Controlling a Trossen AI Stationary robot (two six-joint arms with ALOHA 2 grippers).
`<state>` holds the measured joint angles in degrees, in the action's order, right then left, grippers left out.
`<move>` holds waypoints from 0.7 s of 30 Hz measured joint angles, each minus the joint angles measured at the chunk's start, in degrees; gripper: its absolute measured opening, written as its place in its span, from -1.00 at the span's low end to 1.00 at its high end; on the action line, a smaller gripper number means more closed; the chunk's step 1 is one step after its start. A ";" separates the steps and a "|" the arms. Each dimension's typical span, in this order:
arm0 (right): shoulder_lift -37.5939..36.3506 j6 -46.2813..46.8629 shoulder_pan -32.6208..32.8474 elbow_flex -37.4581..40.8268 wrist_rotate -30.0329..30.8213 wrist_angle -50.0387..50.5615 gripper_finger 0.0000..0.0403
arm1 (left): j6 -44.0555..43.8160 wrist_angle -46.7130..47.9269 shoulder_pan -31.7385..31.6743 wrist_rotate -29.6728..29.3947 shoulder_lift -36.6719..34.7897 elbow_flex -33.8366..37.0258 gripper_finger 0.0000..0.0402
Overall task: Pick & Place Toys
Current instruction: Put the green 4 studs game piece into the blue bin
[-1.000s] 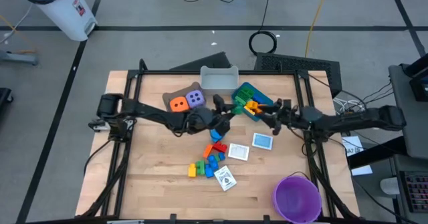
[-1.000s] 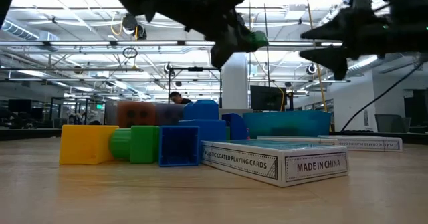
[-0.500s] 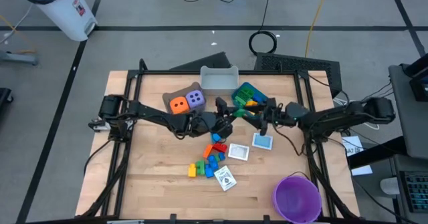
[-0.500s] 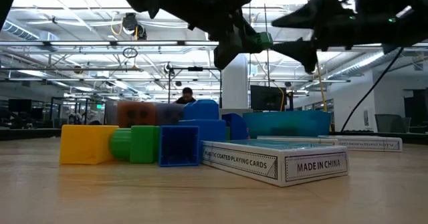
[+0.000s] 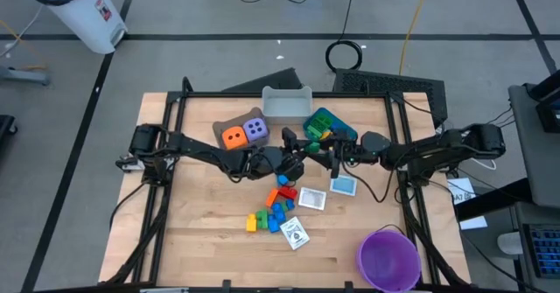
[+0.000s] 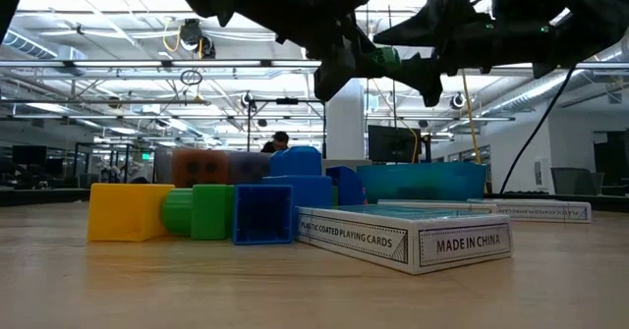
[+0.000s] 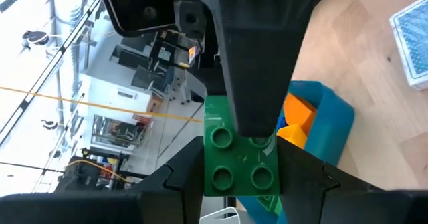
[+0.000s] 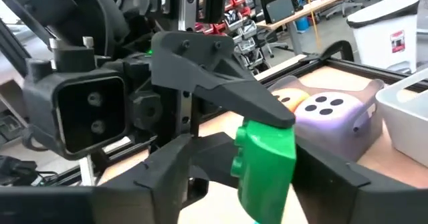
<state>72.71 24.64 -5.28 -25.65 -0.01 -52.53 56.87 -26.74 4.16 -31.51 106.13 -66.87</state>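
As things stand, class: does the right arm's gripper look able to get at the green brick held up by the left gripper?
Probably yes. The green brick sits clamped in the left gripper, raised above the table, and the right gripper is open and facing it closely, its fingers on either side. Nothing lies between them.

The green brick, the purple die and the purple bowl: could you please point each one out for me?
green brick (image 7: 241, 164), left wrist view, studded face.
purple die (image 5: 255, 129), high view, top face.
purple bowl (image 5: 363, 256), high view, left rim.
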 joint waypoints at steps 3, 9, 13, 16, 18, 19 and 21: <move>0.00 -0.28 -0.02 0.00 -0.02 0.08 -0.06 | -0.38 0.02 0.04 -0.04 0.00 0.00 -0.25; -0.02 -0.06 -0.46 0.00 0.32 1.17 -0.47 | -0.90 0.10 0.04 -0.08 -0.07 0.02 -0.19; -0.07 0.12 -1.33 0.00 -0.10 1.57 -0.61 | -4.03 0.11 -0.02 -0.09 -0.07 0.07 -0.12; -0.07 -0.24 -1.74 0.00 -0.29 1.64 -0.61 | -11.85 -0.19 0.02 -0.36 -0.07 0.07 -0.07; -0.62 -0.68 -2.26 0.00 -0.66 2.13 -0.61 | -16.86 -0.20 0.57 -1.09 -0.42 0.07 -0.02; -0.95 -1.05 -2.62 0.00 -0.85 2.26 -0.60 | -18.75 0.38 0.79 -1.10 -0.93 0.07 0.01; -2.08 -1.53 -3.63 0.00 -0.31 3.23 -0.57 | -21.37 0.40 1.03 -1.03 -2.28 0.07 0.07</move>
<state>70.63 23.11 -8.91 -25.65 -0.33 -49.30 35.50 -26.34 5.19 -32.54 103.84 -66.81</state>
